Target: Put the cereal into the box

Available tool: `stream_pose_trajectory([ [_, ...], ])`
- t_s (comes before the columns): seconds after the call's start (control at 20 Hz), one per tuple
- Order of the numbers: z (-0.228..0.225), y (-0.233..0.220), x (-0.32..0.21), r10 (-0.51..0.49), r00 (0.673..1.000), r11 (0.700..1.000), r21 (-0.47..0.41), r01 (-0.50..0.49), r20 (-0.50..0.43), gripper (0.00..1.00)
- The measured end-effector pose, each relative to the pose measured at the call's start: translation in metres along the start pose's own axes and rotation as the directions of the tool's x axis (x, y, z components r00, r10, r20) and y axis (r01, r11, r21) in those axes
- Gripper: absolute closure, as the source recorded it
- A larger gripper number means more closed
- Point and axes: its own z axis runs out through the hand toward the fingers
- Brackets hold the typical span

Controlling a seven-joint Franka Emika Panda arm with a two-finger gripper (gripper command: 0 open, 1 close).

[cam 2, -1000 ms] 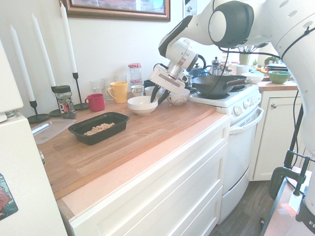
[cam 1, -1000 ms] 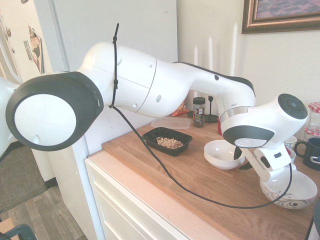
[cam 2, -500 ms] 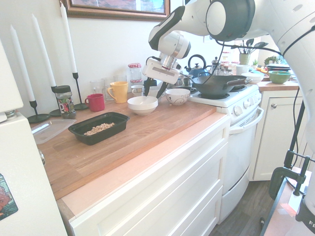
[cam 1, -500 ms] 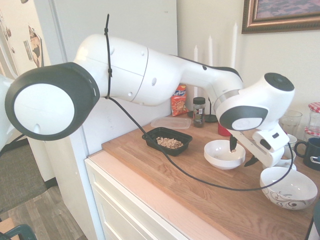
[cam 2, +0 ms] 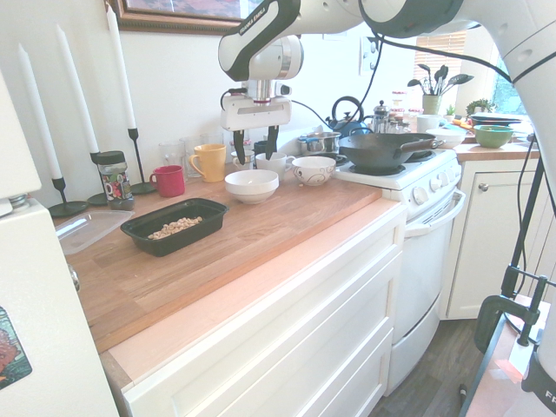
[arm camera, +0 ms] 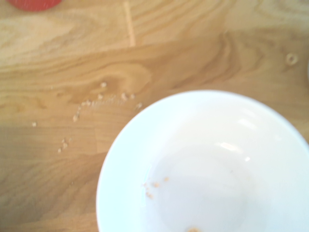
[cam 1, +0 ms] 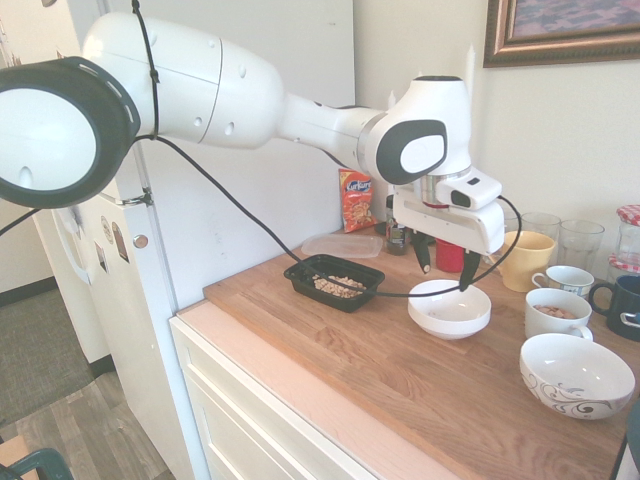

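Observation:
The cereal lies as a small tan heap inside the box, a shallow black tray at the left of the wooden counter. From the other side, the cereal sits in the middle of the box. My gripper hangs open, fingers pointing down, just above a white bowl to the right of the box. Nothing is between its fingers. In the second exterior view the gripper hovers over that bowl. The wrist view shows the bowl holding only a few crumbs.
A patterned bowl, a white cup with brownish content, a yellow mug and a red mug stand around the white bowl. A clear lid, snack bag and spice jar sit behind the box. A stove with wok adjoins the counter.
The arm has swung from the patterned bowl over to above the white bowl and turned its fingers straight down. The jaws have opened wider.

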Motion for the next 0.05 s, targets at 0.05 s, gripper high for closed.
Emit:
stream_pose_trajectory([
  [0.05,0.0031,-0.0002,-0.0016,0.003,1.000,1.000,-0.003,-0.003,-0.001,0.00],
])
